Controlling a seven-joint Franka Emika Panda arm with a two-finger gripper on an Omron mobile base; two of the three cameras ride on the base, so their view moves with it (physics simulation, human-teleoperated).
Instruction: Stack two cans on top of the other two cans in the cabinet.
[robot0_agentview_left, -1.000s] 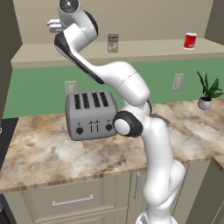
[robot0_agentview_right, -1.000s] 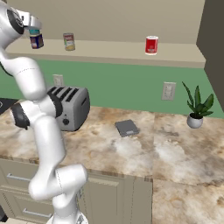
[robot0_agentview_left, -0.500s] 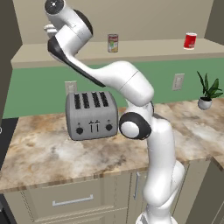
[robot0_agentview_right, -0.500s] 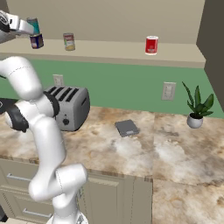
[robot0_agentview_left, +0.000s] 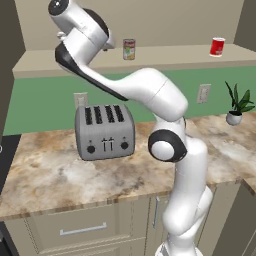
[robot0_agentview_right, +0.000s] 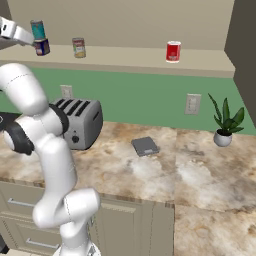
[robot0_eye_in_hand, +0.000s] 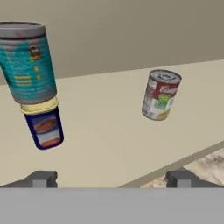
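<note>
Teal-blue can (robot0_eye_in_hand: 28, 63) already rests upright on the dark blue can (robot0_eye_in_hand: 44, 127) at the cabinet (robot0_eye_in_hand: 109, 131) shelf's left; the pale can (robot0_eye_in_hand: 160, 95) stands upright ahead-right of the gripper (robot0_eye_in_hand: 111, 178), whose fingers are spread and empty.

teal-blue can (robot0_eye_in_hand: 27, 61): left side cut by hand-view edge; hand (robot0_agentview_right: 10, 31): cropped (right base view, left edge)

2 base views flank the arm — sharing the cabinet (robot0_agentview_right: 125, 60) — hand view sits close.
</note>
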